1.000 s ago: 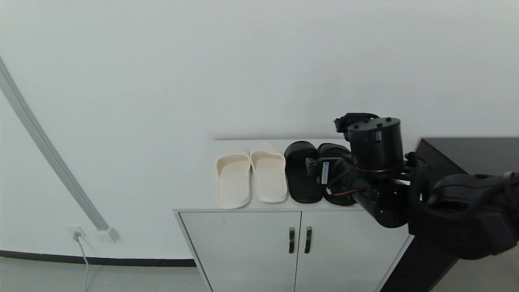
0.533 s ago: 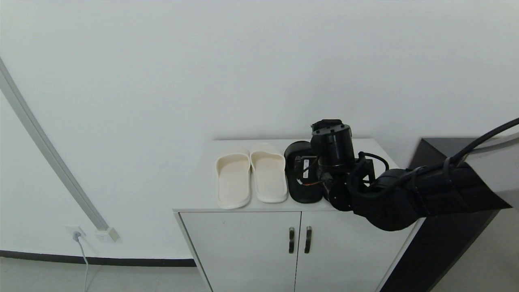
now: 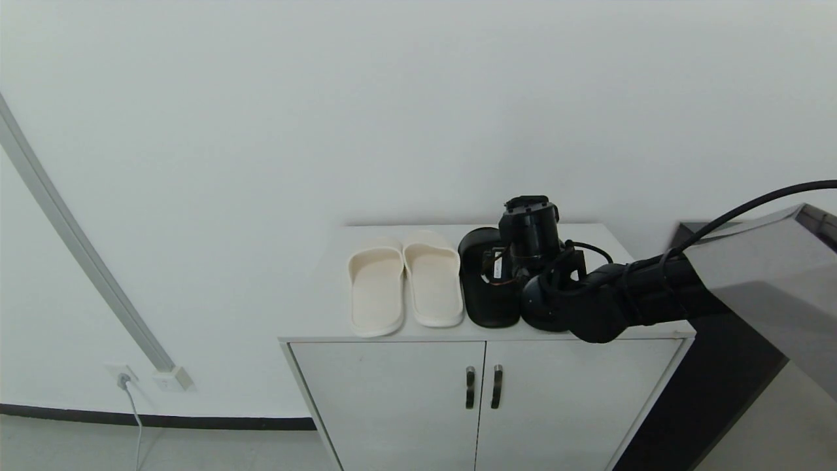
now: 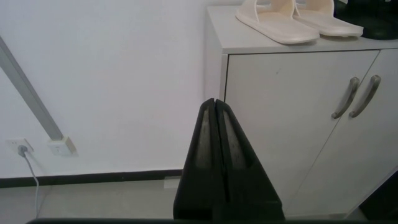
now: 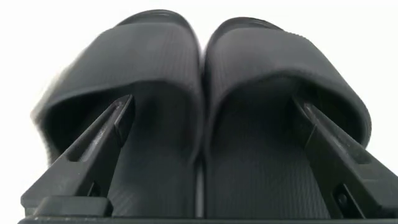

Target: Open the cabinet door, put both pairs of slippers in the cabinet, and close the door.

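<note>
Two black slippers [image 5: 199,143] are set side by side on the cabinet [image 3: 314,314] top, beside the white pair [image 3: 405,284]. The right hand [image 5: 211,106] is spread, one finger under each black strap, nothing clamped. The left hand [image 4: 215,112] is clenched empty, low before the shut doors [image 3: 392,399]. Pick-up of the black pair is not yet done. The fingers must be drawn together and a door opened.
</note>
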`<state>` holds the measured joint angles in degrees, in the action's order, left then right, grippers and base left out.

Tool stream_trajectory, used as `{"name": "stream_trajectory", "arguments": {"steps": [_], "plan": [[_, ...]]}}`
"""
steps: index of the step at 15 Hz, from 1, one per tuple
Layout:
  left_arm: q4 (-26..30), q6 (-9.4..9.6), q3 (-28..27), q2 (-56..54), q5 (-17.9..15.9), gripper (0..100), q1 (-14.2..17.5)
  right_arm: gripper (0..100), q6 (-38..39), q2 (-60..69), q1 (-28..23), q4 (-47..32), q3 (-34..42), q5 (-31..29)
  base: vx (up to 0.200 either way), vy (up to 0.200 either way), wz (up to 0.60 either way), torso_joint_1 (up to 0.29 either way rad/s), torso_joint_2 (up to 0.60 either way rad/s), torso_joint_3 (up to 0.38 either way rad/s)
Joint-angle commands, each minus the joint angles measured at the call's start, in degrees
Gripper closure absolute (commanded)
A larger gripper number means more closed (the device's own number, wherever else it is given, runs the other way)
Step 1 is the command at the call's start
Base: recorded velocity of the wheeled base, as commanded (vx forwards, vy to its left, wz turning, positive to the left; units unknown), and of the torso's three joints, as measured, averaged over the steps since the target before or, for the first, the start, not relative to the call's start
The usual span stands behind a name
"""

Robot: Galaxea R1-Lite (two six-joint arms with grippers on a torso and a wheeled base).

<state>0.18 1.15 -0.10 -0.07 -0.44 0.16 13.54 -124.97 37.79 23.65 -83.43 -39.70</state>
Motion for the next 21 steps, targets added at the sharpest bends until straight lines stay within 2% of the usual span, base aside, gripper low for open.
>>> {"name": "stream_trajectory", "arguments": {"steps": [1, 7, 8, 17, 21], "plan": [[-0.01, 0.0, 0.01, 0.07, 0.0, 100, 0.02, 0, -0.01, -2.74, -0.96, -0.45, -3.32, 0.07, 0.0, 0.0, 0.0, 0.0, 0.0, 0.0], [-0.01, 0.0, 0.01, 0.07, 0.0, 100, 0.02, 0, -0.1, -5.38, -1.84, -2.38, -7.89, 0.77, 0.0, 0.0, 0.0, 0.0, 0.0, 0.0], [-0.01, 0.0, 0.01, 0.07, 0.0, 100, 0.02, 100, -0.1, -5.46, -1.93, -2.56, -8.59, 0.77, 0.0, 0.0, 0.0, 0.0, 0.0, 0.0], [-0.01, 0.0, 0.01, 0.07, -0.09, 100, 0.02, 100, -0.01, -3.35, -1.76, -3.17, -7.45, 0.42, 0.0, 0.0, 0.0, 0.0, 0.0, 0.0], [-0.01, 0.0, 0.01, 0.07, 0.0, 100, 0.11, 100, -1.33, 9.21, 1.67, -3.0, 4.77, 1.47, 0.0, 0.0, 0.0, 0.0, 0.0, 0.0]]}}
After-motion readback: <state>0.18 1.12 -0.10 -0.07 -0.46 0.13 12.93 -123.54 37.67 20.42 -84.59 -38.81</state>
